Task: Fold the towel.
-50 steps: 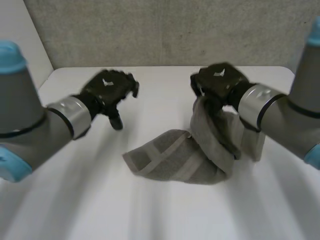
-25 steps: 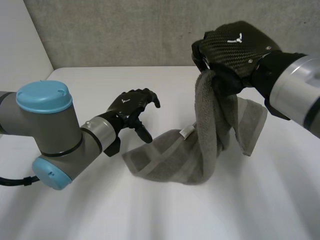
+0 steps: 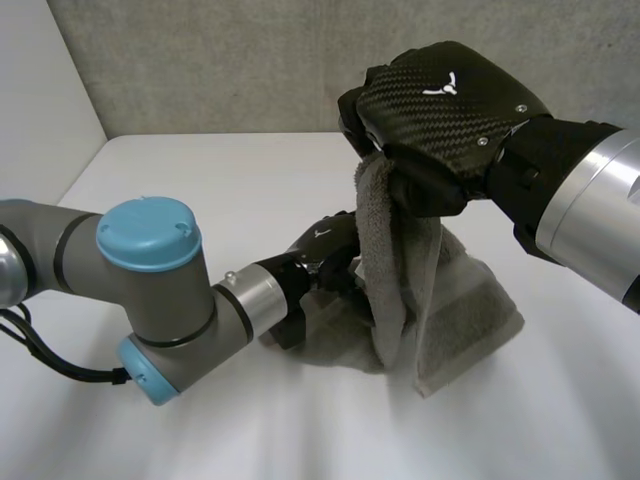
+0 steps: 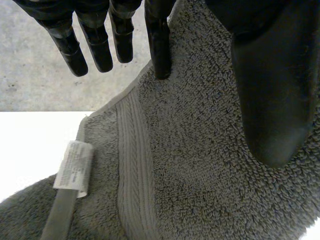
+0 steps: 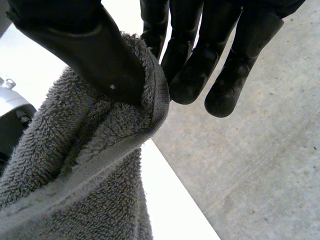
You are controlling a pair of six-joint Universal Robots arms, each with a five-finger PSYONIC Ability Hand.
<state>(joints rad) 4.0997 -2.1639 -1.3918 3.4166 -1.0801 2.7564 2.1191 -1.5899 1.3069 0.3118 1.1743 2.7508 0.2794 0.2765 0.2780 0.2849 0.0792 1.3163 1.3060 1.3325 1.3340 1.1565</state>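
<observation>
My right hand (image 3: 445, 110) is high above the table, shut on the grey towel (image 3: 440, 300). In the right wrist view the thumb (image 5: 85, 45) pinches the towel's hemmed edge (image 5: 100, 150) against the fingers. The towel hangs from that grip in a bunched column, and its lower part lies crumpled on the table. My left hand (image 3: 325, 245) reaches in low, right against the hanging cloth. In the left wrist view its fingers (image 4: 92, 40) are straight and open, with one fingertip touching the towel (image 4: 190, 165) beside its ribbed band. A white label (image 4: 74, 165) sits on the towel's edge.
The white table (image 3: 200, 180) stretches left and back to a grey wall (image 3: 250, 60). My left arm (image 3: 150, 290) lies low across the front left of the table. The table's left edge runs close to that arm.
My right hand has raised the towel higher and brought it left. My left hand has moved right and down, from open table to the foot of the hanging cloth.
</observation>
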